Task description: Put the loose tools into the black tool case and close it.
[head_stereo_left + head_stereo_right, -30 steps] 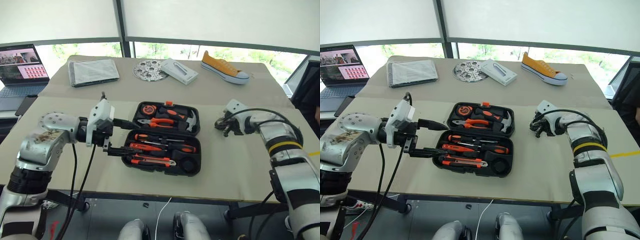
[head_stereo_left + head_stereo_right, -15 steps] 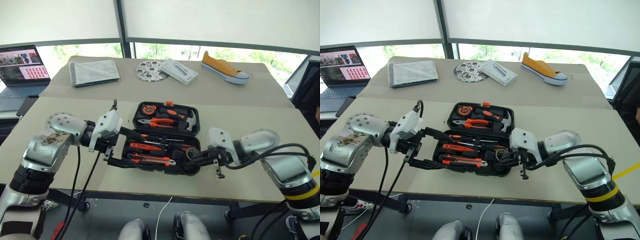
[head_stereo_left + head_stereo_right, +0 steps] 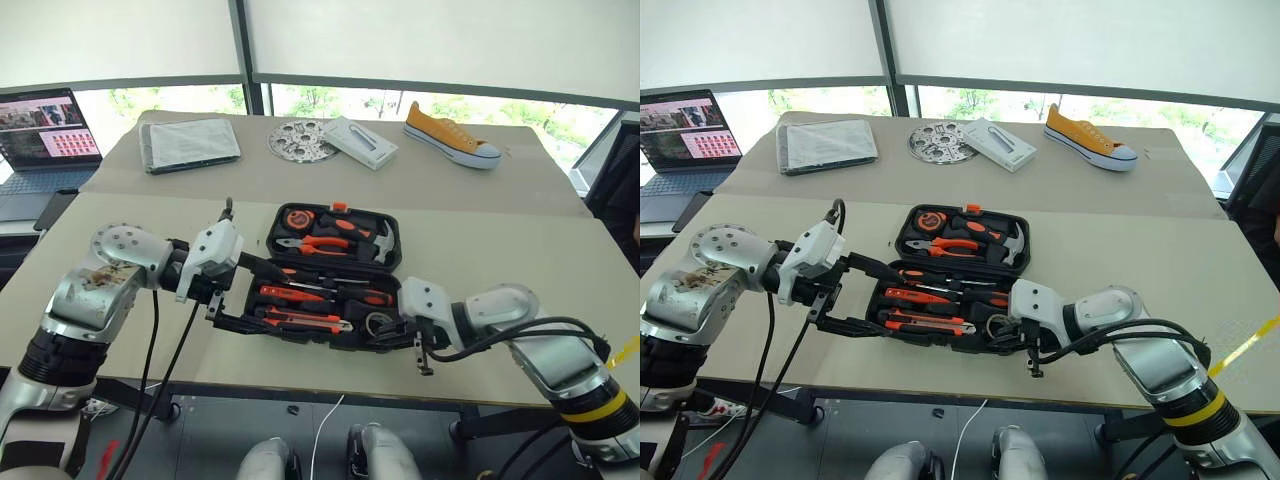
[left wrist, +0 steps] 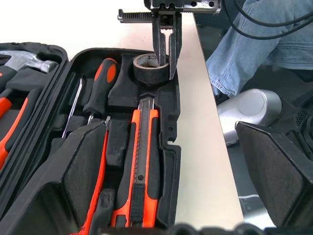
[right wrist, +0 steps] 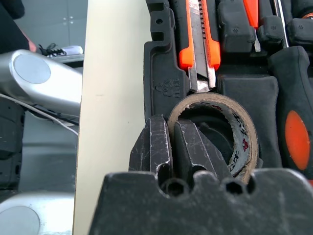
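The black tool case (image 3: 395,300) lies open on the table, its lid half on the far side. Two screwdrivers (image 3: 335,294) and the utility knife (image 3: 305,321) lie in recesses of the near half. The dark tape roll (image 5: 239,127) sits at the round recess in the near right corner. My right gripper (image 5: 172,142) is shut on its wall, one finger inside the ring and one outside; the left wrist view also shows that gripper (image 4: 164,54) on the tape roll (image 4: 146,66). My left gripper (image 3: 265,297) stands open at the case's left end, holding nothing.
Pliers (image 3: 318,243), a hammer (image 3: 378,240) and a tape measure (image 3: 297,217) fill the lid half. At the back lie a grey folded cloth (image 3: 188,143), a metal disc (image 3: 300,140), a white box (image 3: 360,141) and a yellow shoe (image 3: 450,133). A laptop (image 3: 40,130) stands far left.
My right arm swung in from the case's right side to its near right corner, bringing the tape roll to the round recess. The left gripper stayed open and nearly still.
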